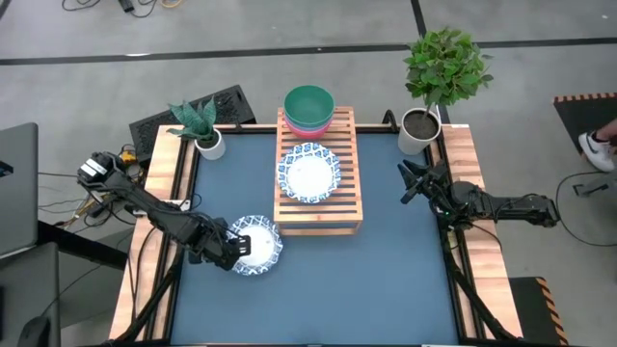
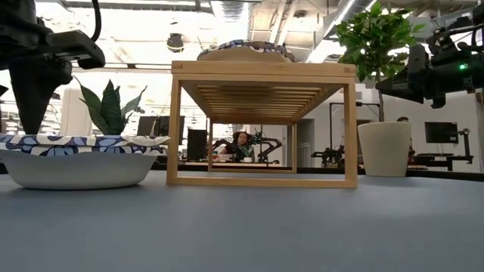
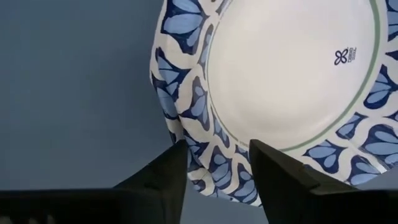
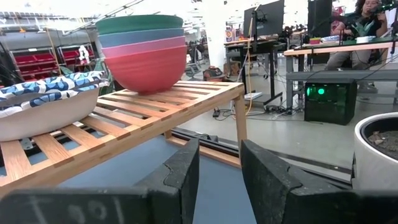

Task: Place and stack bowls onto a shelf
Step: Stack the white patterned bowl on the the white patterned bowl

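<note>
A blue-and-white bowl (image 1: 258, 246) rests on its base on the blue tabletop at the near left; it also shows in the low view (image 2: 76, 162). My left gripper (image 3: 217, 149) is open, pointing down over the bowl's left rim, with one finger over the inside and one over the outside. The slatted wooden shelf (image 1: 318, 212) stands mid-table. On it sit a second blue-and-white bowl (image 1: 310, 173) and, at the far end, a stack of green, blue, pink and red bowls, with the green on top. My right gripper (image 1: 405, 183) is open and empty, above the table to the right of the shelf.
A white pot with a leafy plant (image 1: 419, 130) stands at the far right corner, close behind my right gripper. A smaller pot with a spiky plant (image 1: 207, 143) stands at the far left. Bare blue tabletop (image 1: 386, 280) lies in front of the shelf. A person sits in the room beyond (image 2: 242, 143).
</note>
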